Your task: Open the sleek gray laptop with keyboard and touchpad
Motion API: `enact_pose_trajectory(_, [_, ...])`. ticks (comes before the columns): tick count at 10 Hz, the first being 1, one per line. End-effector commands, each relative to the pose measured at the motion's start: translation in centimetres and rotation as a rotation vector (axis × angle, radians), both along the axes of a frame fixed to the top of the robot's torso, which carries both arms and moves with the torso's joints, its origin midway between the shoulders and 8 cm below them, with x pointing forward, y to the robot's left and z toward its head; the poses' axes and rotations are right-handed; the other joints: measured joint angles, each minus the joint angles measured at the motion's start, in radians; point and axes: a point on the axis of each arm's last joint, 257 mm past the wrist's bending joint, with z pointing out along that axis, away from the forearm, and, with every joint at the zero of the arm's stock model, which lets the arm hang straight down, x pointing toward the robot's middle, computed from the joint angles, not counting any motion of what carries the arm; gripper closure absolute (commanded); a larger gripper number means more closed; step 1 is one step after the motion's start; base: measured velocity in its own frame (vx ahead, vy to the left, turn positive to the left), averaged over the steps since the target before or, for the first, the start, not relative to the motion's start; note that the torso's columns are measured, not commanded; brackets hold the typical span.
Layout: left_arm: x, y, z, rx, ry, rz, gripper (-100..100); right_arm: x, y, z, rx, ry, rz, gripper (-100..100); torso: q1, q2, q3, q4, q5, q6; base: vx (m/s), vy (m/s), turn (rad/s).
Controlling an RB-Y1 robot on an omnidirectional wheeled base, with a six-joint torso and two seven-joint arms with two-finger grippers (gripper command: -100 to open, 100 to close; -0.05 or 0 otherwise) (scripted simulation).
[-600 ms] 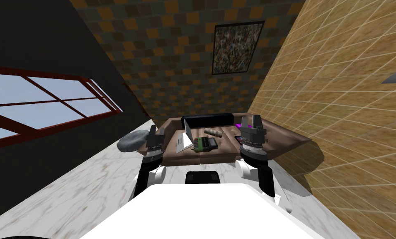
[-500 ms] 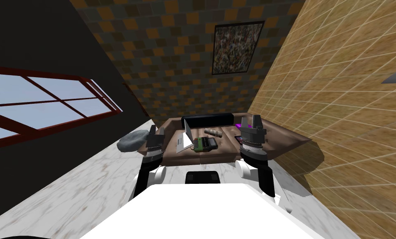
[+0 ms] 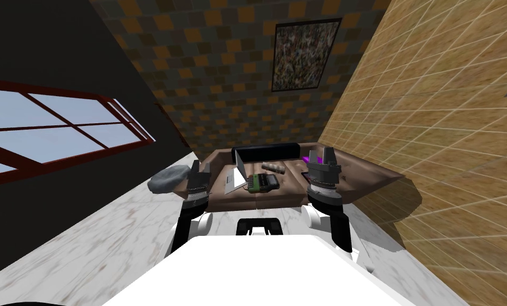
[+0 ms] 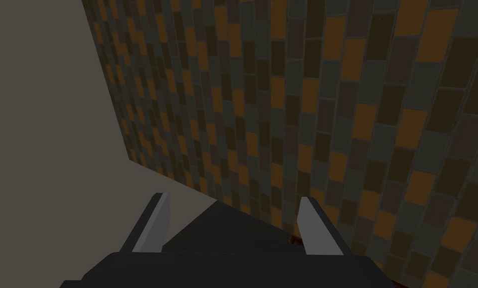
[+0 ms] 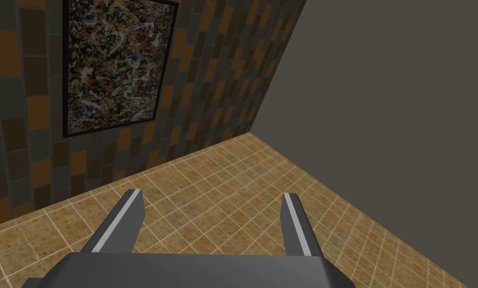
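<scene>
The laptop sits center frame on the brown surface, lid raised. The left gripper and right gripper (2, both spread, empty) flank it. A careless reach could shove the green-black device.

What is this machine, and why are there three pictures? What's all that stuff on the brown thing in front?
It's a robot with two arms. One picture looks down from its head; the other two come from cameras on its hands. Each hand is a gripper with two thin fingers: the left gripper and right gripper are both open, holding nothing. On the brown surface lie a light grey laptop with its lid up, a green-and-black gadget and a beige roll.
</scene>
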Motion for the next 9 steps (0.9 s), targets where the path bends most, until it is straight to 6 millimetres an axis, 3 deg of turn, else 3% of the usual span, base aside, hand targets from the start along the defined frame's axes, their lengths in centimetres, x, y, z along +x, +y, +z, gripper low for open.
enact_pose_trajectory(1, [0.0, 0.0, 0.0, 0.0, 0.0, 0.0, 0, 0.0, 0.0, 0.0, 0.0, 0.0, 0.0, 0, 0.0, 0.074, -0.147, 0.074, 0.0, 0.0, 0.0, 0.0, 0.0])
enact_pose_trajectory(3, [0.0, 0.0, 0.0, 0.0, 0.0, 0.0, 0, 0.0, 0.0, 0.0, 0.0, 0.0, 0.0, 0, 0.0, 0.222, -0.443, 0.221, 0.0, 0.0, 0.0, 0.0, 0.0])
enact_pose_trajectory(4, [0.3, -0.2, -0.3, 0.03, 0.013, -0.007, -100, 0.0, 0.0, 0.0, 0.0, 0.0, 0.0, 0, 0.0, 0.295, -0.59, 0.295, 0.0, 0.0, 0.01, -0.008, -0.008])
enact_pose_trajectory(6, [0.9, -0.2, -0.9, 0.076, 0.038, -0.009, -100, 0.0, 0.0, 0.0, 0.0, 0.001, 0.0, 0, 0.0, 0.338, -0.679, 0.338, 0.0, 0.0, 0.01, -0.022, -0.011])
enact_pose_trajectory(9, [2.7, 0.7, -2.9, 0.16, 0.106, 0.021, -100, 0.0, 0.0, 0.0, 0.0, 0.001, 0.0, 0, -0.002, 0.341, -0.685, 0.342, 0.0, 0.0, 0.03, -0.051, -0.023])
